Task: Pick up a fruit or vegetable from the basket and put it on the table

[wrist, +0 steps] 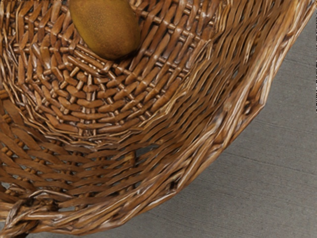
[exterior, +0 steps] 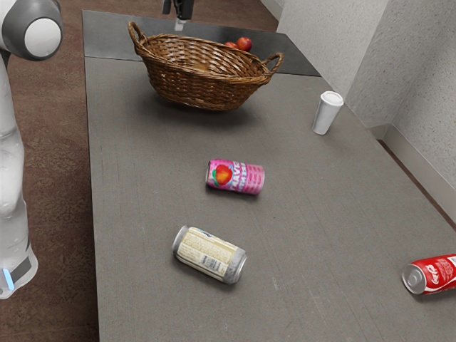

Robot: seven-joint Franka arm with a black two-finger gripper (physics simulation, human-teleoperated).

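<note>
Fruit [wrist: 106,29], brown and oval, lay inside the basket [exterior: 206,89]. We noted the claw [exterior: 179,24] by the far rim [exterior: 191,39]; whether wide or narrow, we could not tell. We judged centring over the fruit and descending straight, clear of the rim, advisable.
</note>
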